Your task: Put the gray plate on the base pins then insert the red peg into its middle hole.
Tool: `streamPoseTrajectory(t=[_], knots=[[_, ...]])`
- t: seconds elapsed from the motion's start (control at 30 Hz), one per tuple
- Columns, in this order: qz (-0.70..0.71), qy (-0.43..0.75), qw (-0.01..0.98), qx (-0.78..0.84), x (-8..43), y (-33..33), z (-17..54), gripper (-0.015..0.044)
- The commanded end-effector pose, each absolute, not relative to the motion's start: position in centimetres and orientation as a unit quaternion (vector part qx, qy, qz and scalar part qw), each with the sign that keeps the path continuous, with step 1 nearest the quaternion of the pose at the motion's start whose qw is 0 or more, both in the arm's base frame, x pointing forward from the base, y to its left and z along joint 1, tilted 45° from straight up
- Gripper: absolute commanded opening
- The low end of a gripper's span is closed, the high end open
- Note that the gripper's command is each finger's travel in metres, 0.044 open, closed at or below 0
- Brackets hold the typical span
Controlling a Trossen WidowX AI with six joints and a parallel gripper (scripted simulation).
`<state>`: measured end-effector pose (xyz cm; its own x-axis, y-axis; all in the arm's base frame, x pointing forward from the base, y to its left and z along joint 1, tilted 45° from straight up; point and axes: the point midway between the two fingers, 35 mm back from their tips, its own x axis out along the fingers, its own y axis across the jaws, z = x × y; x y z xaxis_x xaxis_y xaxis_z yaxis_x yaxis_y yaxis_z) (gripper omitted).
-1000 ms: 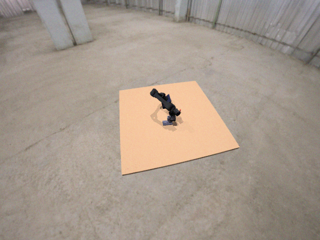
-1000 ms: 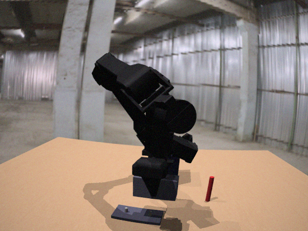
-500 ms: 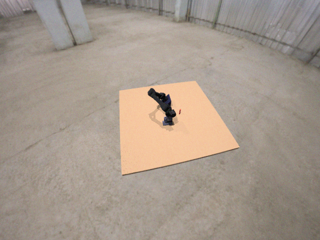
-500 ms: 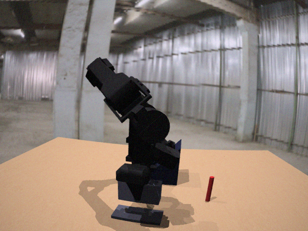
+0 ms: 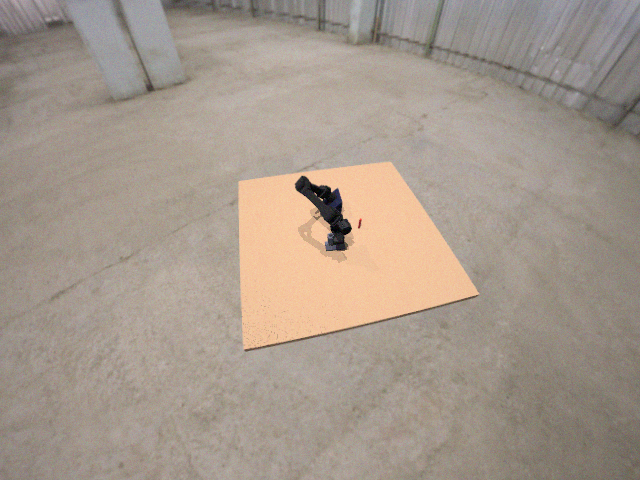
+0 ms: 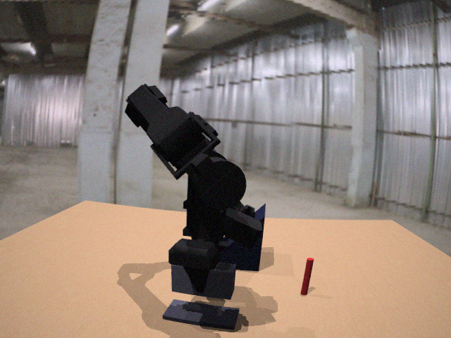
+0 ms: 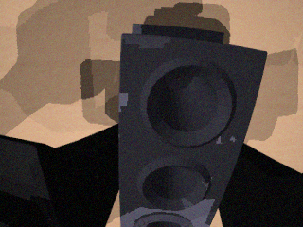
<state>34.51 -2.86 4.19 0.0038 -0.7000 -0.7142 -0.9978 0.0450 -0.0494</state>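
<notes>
Tan board (image 5: 310,299) (image 6: 371,291) (image 7: 265,24) beneath base (image 5: 331,248) (image 6: 201,316) (image 7: 182,33), red peg (image 5: 359,223) (image 6: 306,277)
</notes>
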Motion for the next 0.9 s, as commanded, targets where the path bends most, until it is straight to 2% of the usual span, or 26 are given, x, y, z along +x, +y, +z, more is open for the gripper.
streamPoseTrajectory(t=[0.0,0.87], knots=[[0.252,0.658,0.294,-0.645,34.5,-2.9,4.2,0.0],[0.251,0.659,0.294,-0.646,34.6,-4.8,2.5,0.0]])
